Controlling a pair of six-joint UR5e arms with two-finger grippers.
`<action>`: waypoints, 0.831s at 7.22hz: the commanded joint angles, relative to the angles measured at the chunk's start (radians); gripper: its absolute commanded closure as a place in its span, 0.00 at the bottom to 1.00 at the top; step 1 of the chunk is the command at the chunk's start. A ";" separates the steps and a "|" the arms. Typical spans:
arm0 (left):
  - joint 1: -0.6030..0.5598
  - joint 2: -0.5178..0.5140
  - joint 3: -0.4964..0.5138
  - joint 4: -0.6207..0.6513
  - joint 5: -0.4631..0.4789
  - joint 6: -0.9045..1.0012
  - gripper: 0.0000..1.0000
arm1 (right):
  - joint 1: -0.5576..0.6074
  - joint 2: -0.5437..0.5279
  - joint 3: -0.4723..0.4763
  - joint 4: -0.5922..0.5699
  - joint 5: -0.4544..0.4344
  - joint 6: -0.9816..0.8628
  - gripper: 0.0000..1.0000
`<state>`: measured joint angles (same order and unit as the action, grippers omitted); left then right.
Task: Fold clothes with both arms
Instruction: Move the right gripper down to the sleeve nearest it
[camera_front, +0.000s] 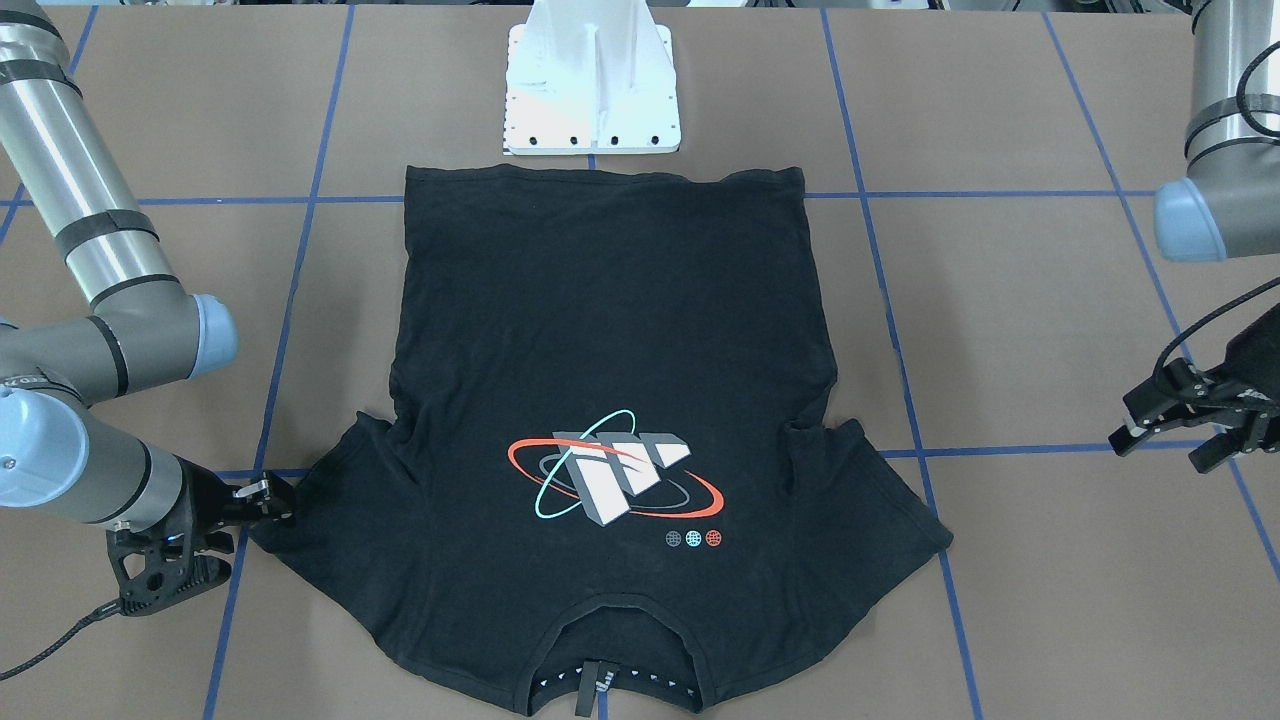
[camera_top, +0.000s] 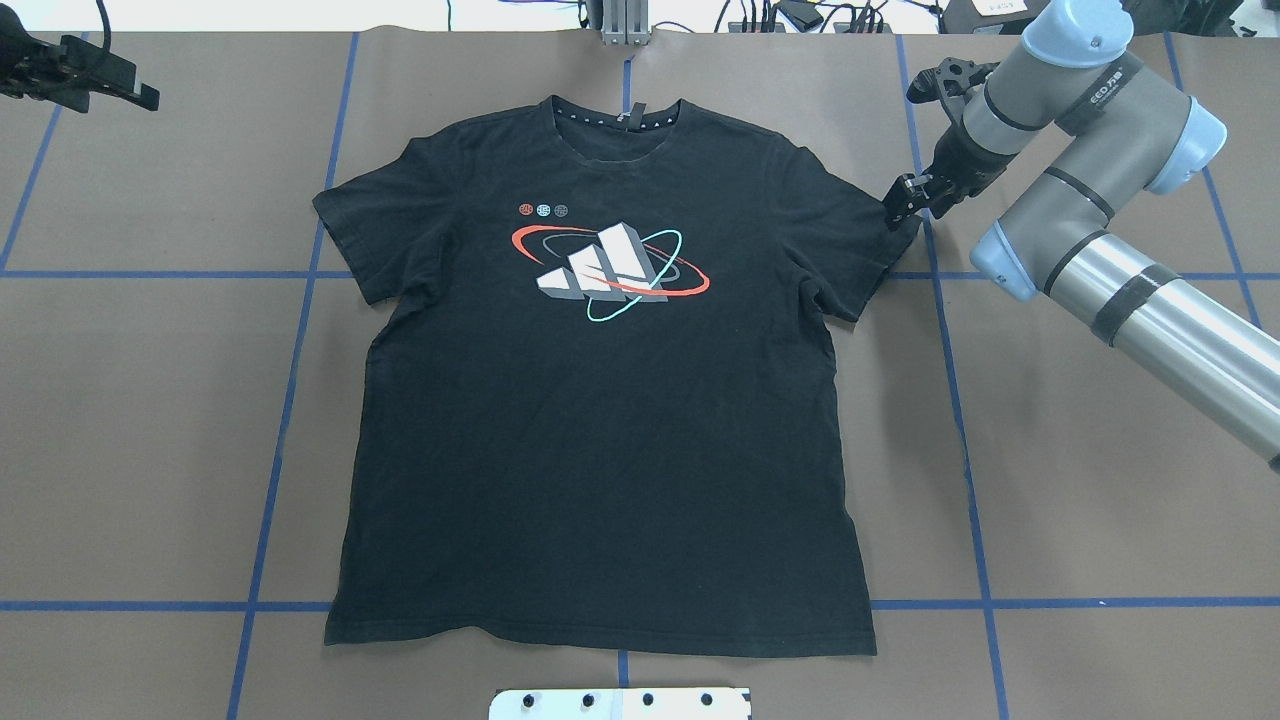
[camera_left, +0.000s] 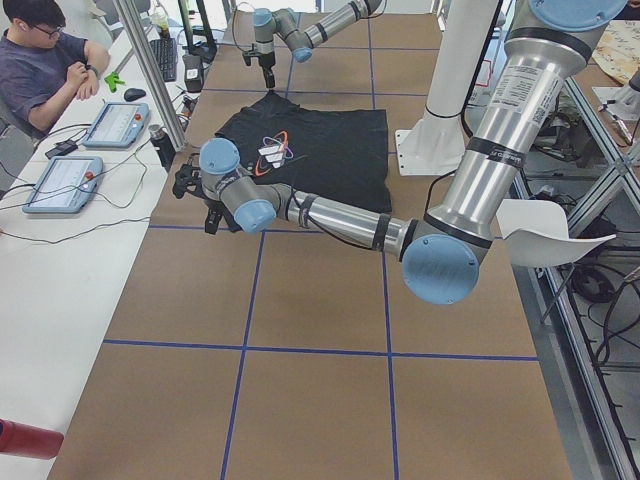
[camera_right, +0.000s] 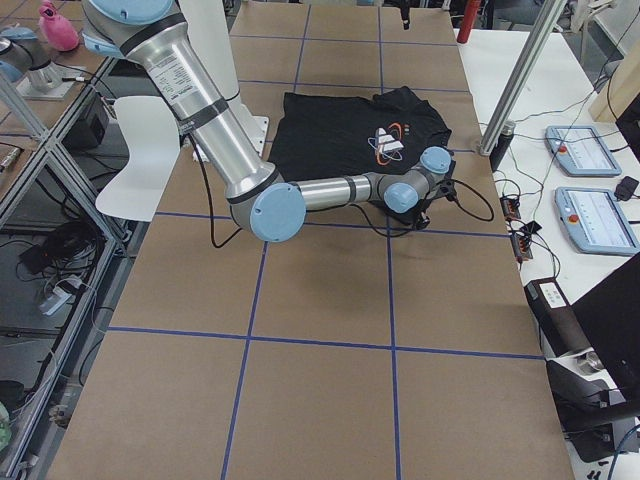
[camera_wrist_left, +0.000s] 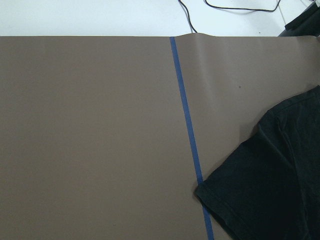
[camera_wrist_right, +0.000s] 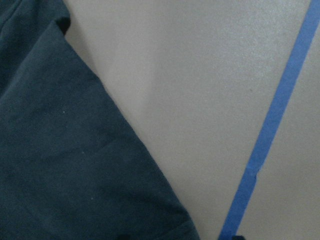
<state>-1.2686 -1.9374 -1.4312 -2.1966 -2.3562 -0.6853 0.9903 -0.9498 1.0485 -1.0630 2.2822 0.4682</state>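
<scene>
Black cotton describes the work item: one short-sleeved T-shirt lies flat and spread out on the brown table, graphic facing up. Its collar points away from the robot's white pedestal, and its hem lies just in front of that pedestal. Both sleeves are spread out to the sides.

Right gripper: I read it as down at table level, at the outer tip of the shirt's right sleeve. In the right wrist view the sleeve's corner sits at the lower edge of the picture, with two dark fingertips just showing to either side of it. I therefore take the jaws as standing apart, with the sleeve corner between them and nothing clamped. A strip of blue tape runs just beside that corner.

Left gripper: it hangs well apart from the shirt, out beyond the left sleeve toward the table's far corner. In the front-facing view its two fingers stand apart and hold nothing. The left wrist view shows bare brown table, one blue tape line and the left sleeve's hem in the lower right corner. The sleeve tip touches that tape line.
</scene>
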 joint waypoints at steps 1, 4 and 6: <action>0.000 0.000 0.000 0.000 0.000 0.000 0.00 | -0.004 0.000 -0.001 0.000 0.002 0.001 0.38; 0.000 -0.005 0.000 0.000 0.000 0.000 0.00 | -0.005 -0.003 -0.001 -0.002 0.002 0.001 0.50; 0.000 -0.005 -0.003 0.000 0.000 -0.003 0.00 | -0.007 -0.004 -0.001 0.000 0.002 0.000 0.55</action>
<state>-1.2686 -1.9409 -1.4326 -2.1966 -2.3562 -0.6864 0.9841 -0.9533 1.0477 -1.0636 2.2841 0.4684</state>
